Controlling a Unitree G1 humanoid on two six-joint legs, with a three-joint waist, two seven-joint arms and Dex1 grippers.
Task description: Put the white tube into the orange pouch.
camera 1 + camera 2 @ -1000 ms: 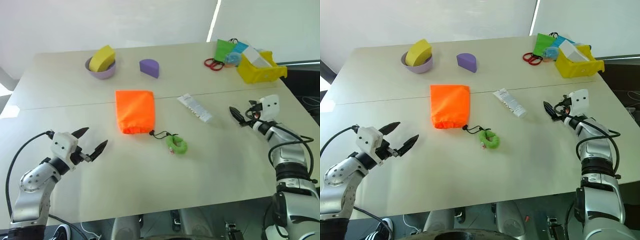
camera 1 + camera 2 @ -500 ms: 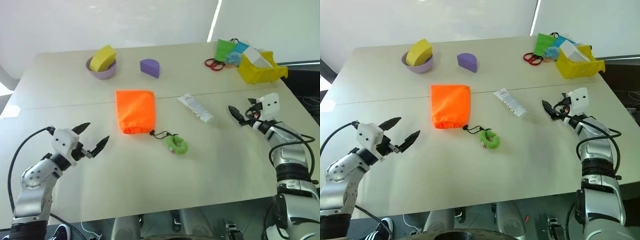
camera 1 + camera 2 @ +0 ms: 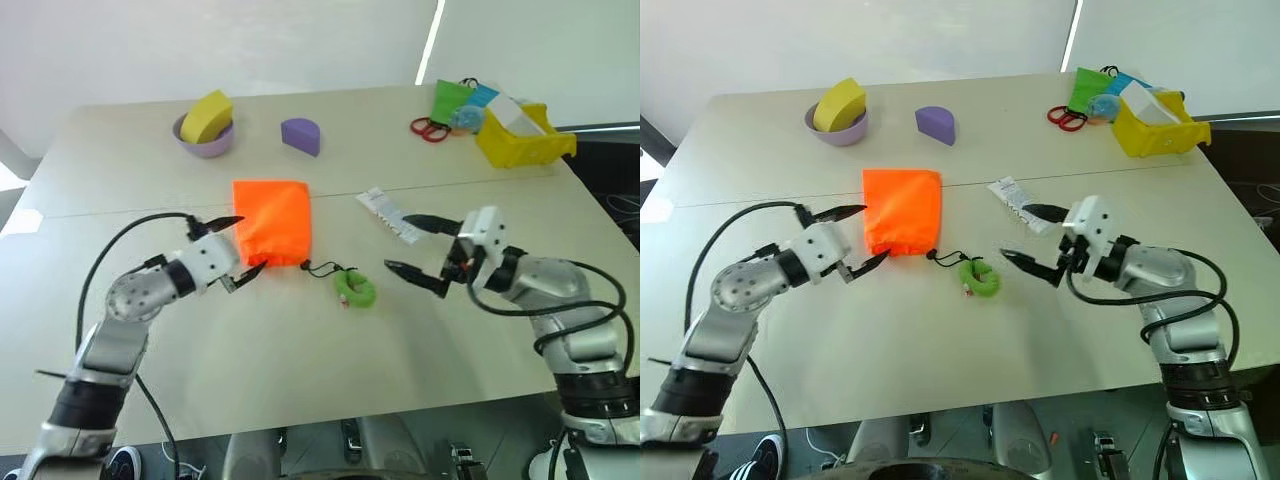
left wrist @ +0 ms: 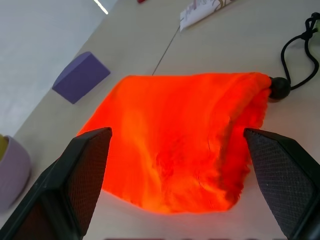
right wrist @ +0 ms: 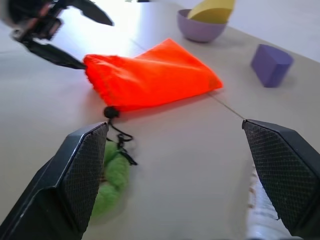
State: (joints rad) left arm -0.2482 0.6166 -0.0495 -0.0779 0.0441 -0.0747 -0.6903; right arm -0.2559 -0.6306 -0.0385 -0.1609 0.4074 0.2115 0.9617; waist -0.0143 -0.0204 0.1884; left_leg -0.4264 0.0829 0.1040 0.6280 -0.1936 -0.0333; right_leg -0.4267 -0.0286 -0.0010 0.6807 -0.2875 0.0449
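**Both grippers spread wide, nothing picked up yet**

Landmark: the pouch (image 3: 271, 222), lying flat mid-table, gathered mouth at its near edge with a cord (image 3: 322, 268) running off to a green coil (image 3: 354, 290). Tube (image 3: 391, 215) lying flat to the right of the pouch, well apart from it, far end angled away.

Probably light and a bit squashy, so best pinched across the flat body near the middle, not the slick tip. Pouch fabric looks floppy and the mouth looks cinched, though hard to say for sure from here; likely needs holding open first.

Left gripper (image 3: 238, 246) just beside the pouch's near-left corner, fingers apart, roughly level. Right gripper (image 3: 418, 246) right of the coil, just near of the tube, fingers apart, pointing toward the pouch.
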